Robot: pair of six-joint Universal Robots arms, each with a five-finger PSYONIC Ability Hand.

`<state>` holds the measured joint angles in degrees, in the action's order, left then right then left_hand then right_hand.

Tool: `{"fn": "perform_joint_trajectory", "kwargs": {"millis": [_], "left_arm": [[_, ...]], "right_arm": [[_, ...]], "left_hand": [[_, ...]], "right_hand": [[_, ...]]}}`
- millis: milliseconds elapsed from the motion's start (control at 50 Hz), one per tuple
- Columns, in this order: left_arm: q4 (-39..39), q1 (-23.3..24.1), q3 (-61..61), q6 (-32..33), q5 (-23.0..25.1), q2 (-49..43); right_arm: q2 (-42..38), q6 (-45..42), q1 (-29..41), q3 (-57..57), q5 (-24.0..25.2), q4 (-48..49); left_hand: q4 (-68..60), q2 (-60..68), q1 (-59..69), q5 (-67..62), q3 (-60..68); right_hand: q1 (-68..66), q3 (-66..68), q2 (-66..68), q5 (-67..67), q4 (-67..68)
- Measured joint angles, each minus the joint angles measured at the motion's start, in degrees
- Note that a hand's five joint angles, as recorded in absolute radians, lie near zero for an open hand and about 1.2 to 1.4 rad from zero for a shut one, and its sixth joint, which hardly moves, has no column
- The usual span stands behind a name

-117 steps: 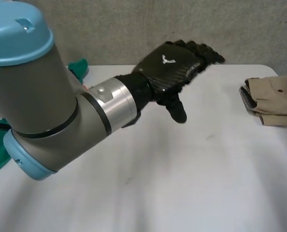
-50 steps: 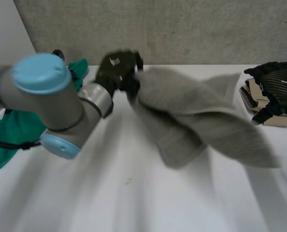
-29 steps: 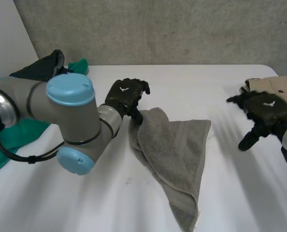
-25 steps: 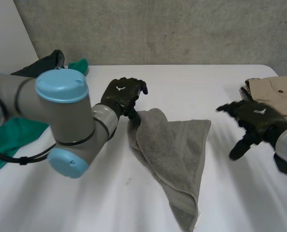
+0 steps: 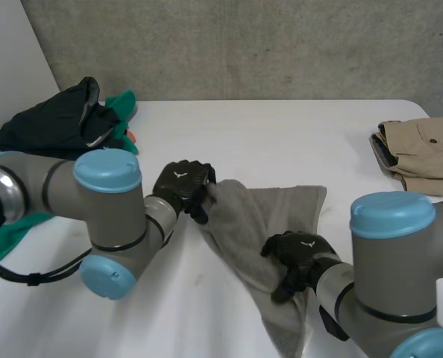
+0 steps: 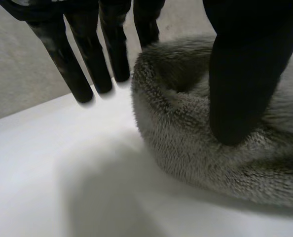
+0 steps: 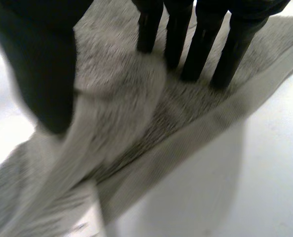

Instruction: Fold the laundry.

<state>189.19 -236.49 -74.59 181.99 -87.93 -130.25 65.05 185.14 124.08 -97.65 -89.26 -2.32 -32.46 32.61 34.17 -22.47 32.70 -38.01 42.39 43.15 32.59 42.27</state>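
White table (image 5: 296, 142) before a rough grey concrete wall (image 5: 266, 45), a paler panel (image 5: 5, 67) at the left.

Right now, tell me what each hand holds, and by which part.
Left hand grips the grey towel at its bunched corner; right hand pinches a raised fold near its middle.

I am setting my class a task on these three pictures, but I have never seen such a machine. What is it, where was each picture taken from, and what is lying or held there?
It is a robot with two arms, each ending in a black hand. The wide picture looks down from between the arms; the two close ones come from a camera on each wrist. On the white table lie a grey towel, a black garment, green cloth and folded beige clothing. The left hand pinches the towel's edge; the right hand pinches a fold near its middle.
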Motion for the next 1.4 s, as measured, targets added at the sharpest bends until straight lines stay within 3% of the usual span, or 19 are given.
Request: {"fn": "perform_joint_trajectory", "kwargs": {"millis": [20,60,100,240,360,440,540,640,720,900,940,980,1040,1280,1400], "left_arm": [[0.04,-0.01,0.74,-0.01,0.46,-0.87],[0.1,-0.06,2.07,-0.05,1.42,-2.26],[0.15,-0.14,3.05,-0.06,2.21,-3.08],[-0.2,-0.44,3.28,-0.13,3.32,4.33],[-1.83,-0.58,1.16,-0.14,3.43,19.99],[-5.96,-0.56,0.58,-0.06,3.58,28.7],[-10.58,-0.64,1.24,0.02,3.76,32.78],[-12.3,-0.84,3.24,0.12,3.7,28.61],[-12.41,-1.06,7.64,1.4,3.36,18.17],[-10.45,-2.84,19.39,13.87,2.24,-2.31],[-8.96,-3.55,20.79,16.77,1.83,-4.57],[-7.18,-4.03,21.36,19.3,1.47,-6.03],[-5.1,-3.98,19.62,21.75,0.89,-5.75],[-4.0,2.82,-9.53,21.87,-0.15,17.41],[2.7,7.5,-17.94,22.21,0.26,18.13]], "right_arm": [[-0.22,-0.08,0.45,0.14,-1.14,0.75],[-0.27,-0.27,1.05,0.26,-2.77,2.23],[0.32,-0.6,1.45,0.35,-4.01,3.97],[10.71,-6.97,-0.17,0.51,-4.32,7.28],[22.09,-22.54,-7.48,3.04,-1.53,6.36],[26.54,-31.84,-11.42,7.0,0.77,2.32],[27.88,-35.97,-13.19,11.6,2.69,-2.55],[24.29,-35.75,-13.34,14.25,4.69,-4.42],[15.64,-34.0,-12.73,16.33,6.14,-3.74],[-1.84,-32.34,-11.63,22.82,2.78,2.19],[-4.67,-32.43,-11.22,24.17,0.76,3.81],[-6.98,-32.6,-10.63,25.31,-1.22,5.48],[-9.32,-32.9,-9.8,26.21,-3.82,7.6],[-8.53,-32.71,-10.12,22.37,-4.38,7.94],[-7.28,-32.99,-10.19,19.26,-4.15,7.85]], "left_hand": [[-13.67,13.66,15.32,-13.37,13.47],[-30.08,30.6,30.62,-28.65,29.58],[-35.14,34.69,31.13,-30.72,34.06],[-36.04,35.58,31.12,-30.72,34.76],[-36.22,35.74,31.13,-30.72,35.29],[-36.25,35.74,31.13,-30.72,35.31],[-36.25,35.93,31.12,-32.2,35.32],[-36.26,35.94,31.13,-32.25,35.33],[-36.26,35.94,31.13,-33.2,35.34],[-36.24,35.94,31.15,-33.32,35.33],[-26.59,26.35,20.19,-24.02,25.72],[-4.23,2.91,-4.81,-2.14,3.9],[10.45,-9.94,-13.11,10.49,-9.99],[8.9,-8.99,-10.68,8.61,-9.0],[8.29,-8.61,-10.41,7.91,-8.67]], "right_hand": [[-5.87,9.06,9.28,8.12,8.18],[-18.27,20.88,20.71,20.68,21.25],[-21.94,24.6,23.15,23.8,25.08],[-22.64,25.3,23.15,24.37,26.06],[-22.68,25.5,23.15,24.37,26.13],[-22.68,25.5,23.15,24.39,26.24],[-22.69,25.5,23.15,24.67,26.27],[-23.77,25.5,23.15,25.02,26.27],[-23.81,25.5,23.15,25.03,26.29],[-23.81,25.51,23.15,25.08,26.29],[-23.81,25.51,23.15,25.14,26.29],[-24.44,25.51,23.15,25.22,26.29],[-24.54,25.51,23.15,25.22,26.29],[-24.54,25.51,23.15,25.23,26.3],[-24.54,25.51,23.15,25.23,26.3]]}}
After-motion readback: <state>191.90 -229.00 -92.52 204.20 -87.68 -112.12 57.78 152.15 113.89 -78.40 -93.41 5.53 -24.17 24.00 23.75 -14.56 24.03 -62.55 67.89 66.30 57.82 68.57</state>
